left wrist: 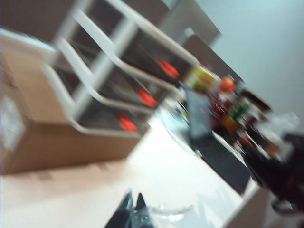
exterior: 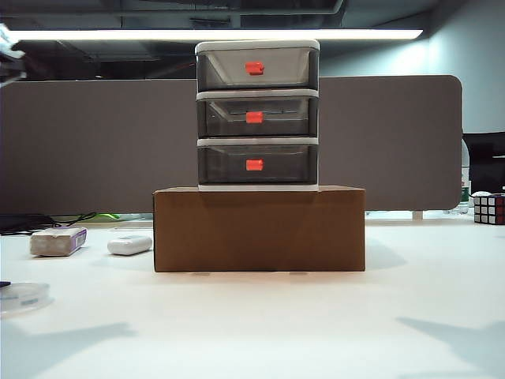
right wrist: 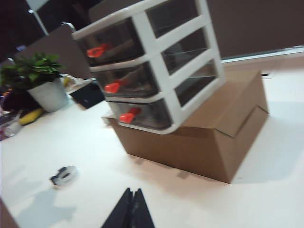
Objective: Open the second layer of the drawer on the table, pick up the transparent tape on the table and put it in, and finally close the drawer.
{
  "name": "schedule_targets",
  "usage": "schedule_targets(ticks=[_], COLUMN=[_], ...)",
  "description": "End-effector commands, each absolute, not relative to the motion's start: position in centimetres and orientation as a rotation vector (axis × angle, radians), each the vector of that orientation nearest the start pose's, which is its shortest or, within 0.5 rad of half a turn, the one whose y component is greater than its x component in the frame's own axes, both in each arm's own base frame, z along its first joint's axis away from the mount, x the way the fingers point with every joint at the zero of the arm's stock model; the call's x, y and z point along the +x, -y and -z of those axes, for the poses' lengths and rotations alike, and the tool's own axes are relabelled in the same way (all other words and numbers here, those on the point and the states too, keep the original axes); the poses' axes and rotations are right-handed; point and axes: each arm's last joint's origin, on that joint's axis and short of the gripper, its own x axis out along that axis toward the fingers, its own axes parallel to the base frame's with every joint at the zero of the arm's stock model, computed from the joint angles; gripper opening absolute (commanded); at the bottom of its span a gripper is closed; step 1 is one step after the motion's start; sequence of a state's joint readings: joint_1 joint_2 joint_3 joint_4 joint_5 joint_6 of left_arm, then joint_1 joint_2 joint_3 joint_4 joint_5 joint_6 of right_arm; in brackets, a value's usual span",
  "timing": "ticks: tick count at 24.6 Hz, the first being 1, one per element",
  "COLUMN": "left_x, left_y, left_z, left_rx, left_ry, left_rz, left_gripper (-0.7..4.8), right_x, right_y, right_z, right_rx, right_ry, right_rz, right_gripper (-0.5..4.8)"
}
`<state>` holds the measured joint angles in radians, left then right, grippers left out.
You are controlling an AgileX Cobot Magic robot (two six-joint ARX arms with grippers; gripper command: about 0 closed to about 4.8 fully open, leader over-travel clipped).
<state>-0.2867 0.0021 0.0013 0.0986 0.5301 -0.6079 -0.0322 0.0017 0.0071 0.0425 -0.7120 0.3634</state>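
The drawer (exterior: pixel 257 114) is a white-framed cabinet with three smoky grey trays standing on a brown cardboard box. All three trays sit pushed in, including the second layer (exterior: pixel 256 117) with its red-orange knob (right wrist: pixel 113 86). The transparent tape (exterior: pixel 24 296) lies flat on the table (exterior: pixel 260 332) at the far left front. In the blurred left wrist view my left gripper (left wrist: pixel 134 199) is shut and empty, its tips just short of the tape (left wrist: pixel 171 211). My right gripper (right wrist: pixel 134 191) is shut too, over bare table, well short of the drawer (right wrist: pixel 156 66) and apart from the tape (right wrist: pixel 63 175). Only part of my left gripper shows in the exterior view, at the upper left edge.
The cardboard box (exterior: pixel 260 229) fills the table's middle. Two white oblong blocks (exterior: pixel 57 241) (exterior: pixel 130 245) lie left of it. A puzzle cube (exterior: pixel 489 209) sits at the far right. A potted plant (right wrist: pixel 40 83) and desk clutter stand beyond the tape's side.
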Motion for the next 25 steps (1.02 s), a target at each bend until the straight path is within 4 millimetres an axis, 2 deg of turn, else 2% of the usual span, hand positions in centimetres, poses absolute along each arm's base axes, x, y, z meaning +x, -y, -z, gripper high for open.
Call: schedule_targets(ticks=[1,4,12,19,25], left_x=[8.1,7.4,5.9,6.9,8.3], left_y=[5.1,6.2,8.2,10.1,12.6], left_z=[-17.6,-17.7,-17.7,-19.1,-20.6], left_rx=[-0.474,-0.420,-0.366,-0.232,-0.129], left_ry=[-0.078,-0.025,-0.016,-0.011,0.024], left_rz=[0.792,0.693,0.634,0.634,0.627], left_gripper=[-0.05,-0.05,-0.05,-0.05,-0.05], right_x=[9.0,8.9,8.4,8.5,9.0], right_y=[-1.8,-2.2,-3.3,-4.4,-5.4], right_z=[-17.1,-17.4,-19.2,-19.5,-21.7], right_rx=[0.336,0.341,0.296,0.284,0.181], right_ry=[-0.070,-0.078,-0.036,-0.085,-0.104], right_rz=[-0.719,-0.705,-0.655,-0.680,-0.709], right_gripper=[-0.05,-0.05,-0.05,-0.05,-0.05])
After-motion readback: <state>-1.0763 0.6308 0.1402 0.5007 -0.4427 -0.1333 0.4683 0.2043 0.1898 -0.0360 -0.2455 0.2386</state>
